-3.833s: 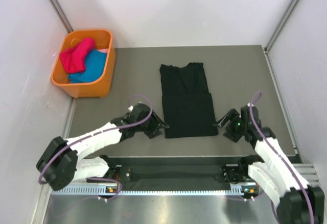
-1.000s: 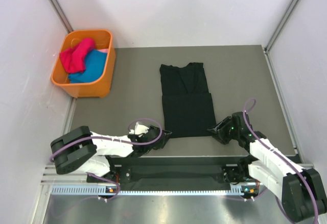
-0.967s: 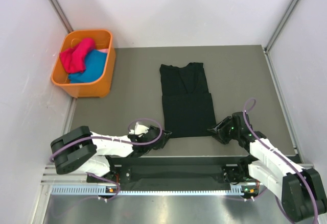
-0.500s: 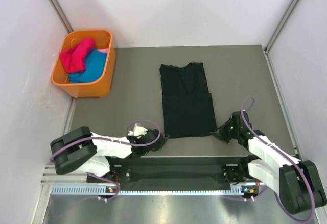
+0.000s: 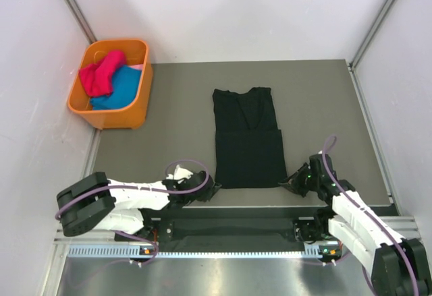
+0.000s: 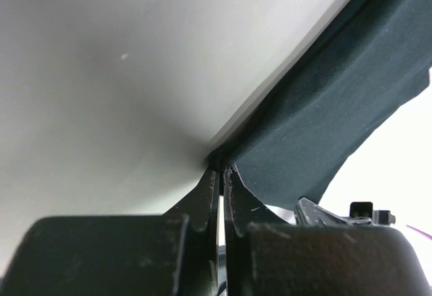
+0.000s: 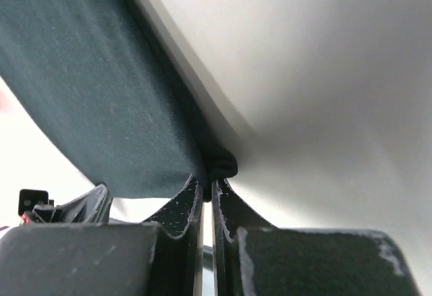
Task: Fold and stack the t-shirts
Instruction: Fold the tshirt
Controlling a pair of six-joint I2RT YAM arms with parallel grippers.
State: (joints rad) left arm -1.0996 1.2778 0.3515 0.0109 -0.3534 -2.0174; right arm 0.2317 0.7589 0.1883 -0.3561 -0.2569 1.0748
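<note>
The soft, matte black cloth t-shirt [image 5: 247,141] lies in the middle of the smooth grey table mat [image 5: 169,121]. It is folded into a long, narrow rectangle, with the V-shaped neckline at the far end and the hem near. A crosswise step about halfway along shows where one layer overlaps another. In the wrist views its fine knit shows a few pale lint specks.

At the far left corner stands a rigid orange plastic basket [image 5: 138,100] with rounded corners. It holds a crumpled magenta-pink shirt [image 5: 101,72] lying over a teal-blue shirt [image 5: 120,92].

Both white-linked arms reach in low along the near edge, each trailing looped purple cables [image 5: 185,164]. The left gripper [image 5: 210,189] sits at the shirt's near left corner, its dark fingers pressed together on the cloth edge. The right gripper [image 5: 289,183] sits at the near right corner, its fingers closed on a small bunched fold of the fabric. The pinched corners seem slightly raised off the mat, though the wrist views are too close to be sure.
</note>
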